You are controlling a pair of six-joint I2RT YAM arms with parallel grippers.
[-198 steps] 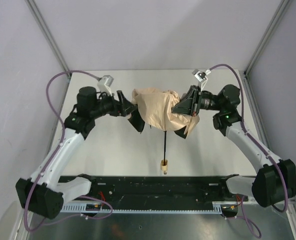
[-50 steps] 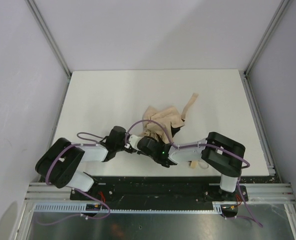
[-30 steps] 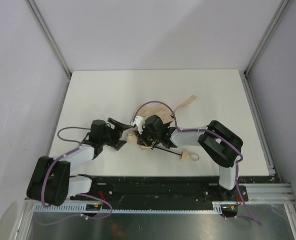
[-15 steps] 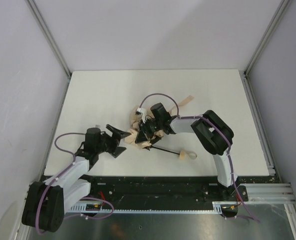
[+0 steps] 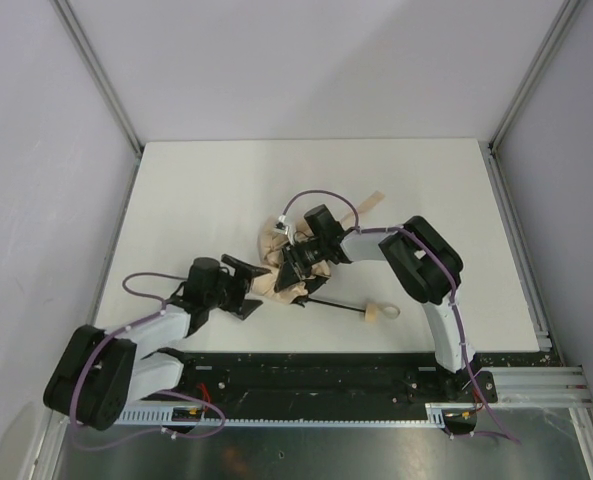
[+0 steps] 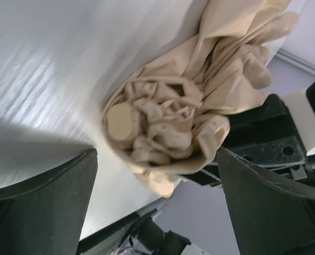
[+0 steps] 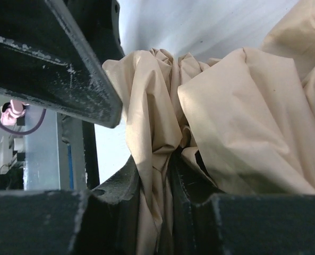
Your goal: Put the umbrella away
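Your left gripper [image 5: 259, 290] has its jaws spread wide and holds nothing. It sits at 8 o'clock of the umbrella [image 6: 162, 127], and the bunched end of the tan canopy faces the gap between its fingers. The umbrella lies on the table [image 5: 196, 190] near the middle. Your right gripper [image 7: 154, 180] is nearly closed, pinching a fold of canopy fabric. The black shaft [image 5: 336, 305] runs toward 4 o'clock and ends in the pale handle [image 5: 371, 313].
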